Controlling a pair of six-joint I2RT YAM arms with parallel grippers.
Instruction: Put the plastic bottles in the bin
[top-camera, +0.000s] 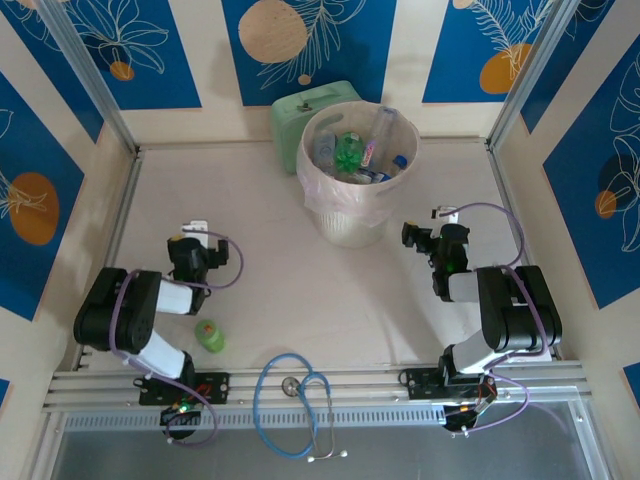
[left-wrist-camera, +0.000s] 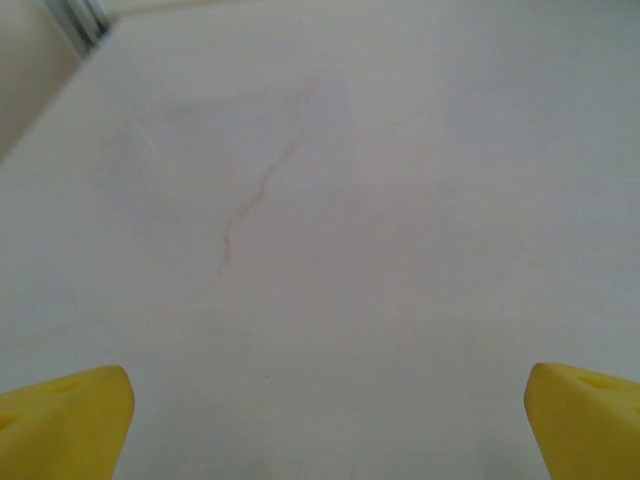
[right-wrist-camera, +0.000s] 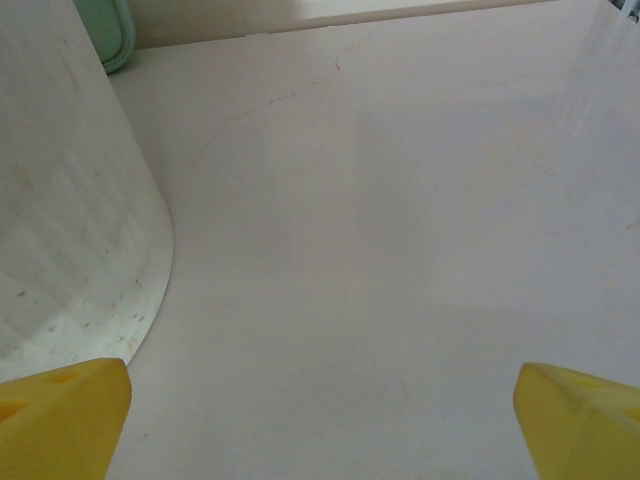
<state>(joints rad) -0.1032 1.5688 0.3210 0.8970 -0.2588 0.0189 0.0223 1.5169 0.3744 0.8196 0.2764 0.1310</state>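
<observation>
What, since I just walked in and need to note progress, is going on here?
Two robot arms are clearing bottles into the bin. Several bottles are inside it. One green bottle lies on the table beside the left arm. The left gripper and right gripper are both open and empty above bare table.
</observation>
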